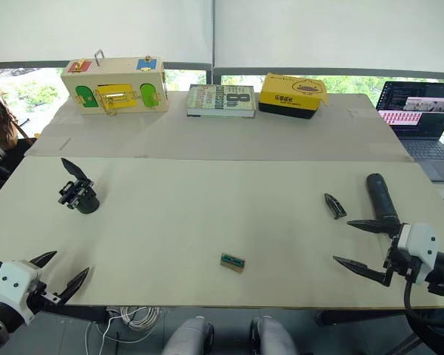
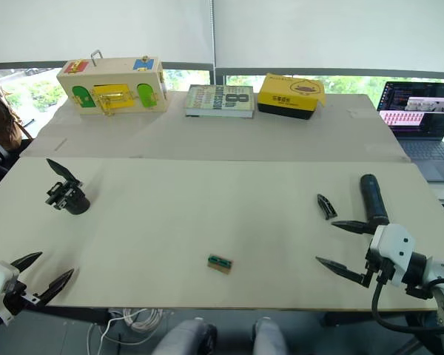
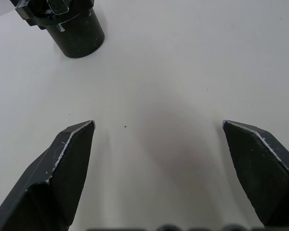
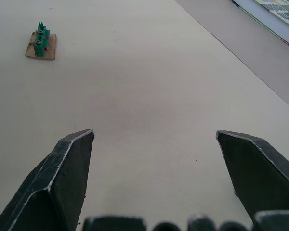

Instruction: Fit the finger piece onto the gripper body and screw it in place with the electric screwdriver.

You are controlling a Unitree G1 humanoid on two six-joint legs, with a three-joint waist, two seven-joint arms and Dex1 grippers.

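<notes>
The gripper body (image 1: 79,191) stands on the table's left side, a black round base with one pointed finger sticking up; its base (image 3: 77,31) also shows in the left wrist view. The small black finger piece (image 1: 334,205) lies on the right side. Just right of it lies the electric screwdriver (image 1: 382,198), a thick black cylinder. My right gripper (image 1: 361,245) is open at the table's front right, its far fingertip close to the screwdriver's near end. At the front left corner my left gripper (image 1: 59,272) is open, well short of the gripper body, holding nothing.
A tiny green-topped block (image 1: 233,262) lies near the front middle. Along the back stand a wooden latch box (image 1: 115,85), a book (image 1: 221,100) and a yellow box (image 1: 293,95). A laptop (image 1: 422,118) sits at the far right. Cables (image 1: 133,319) hang below the front edge.
</notes>
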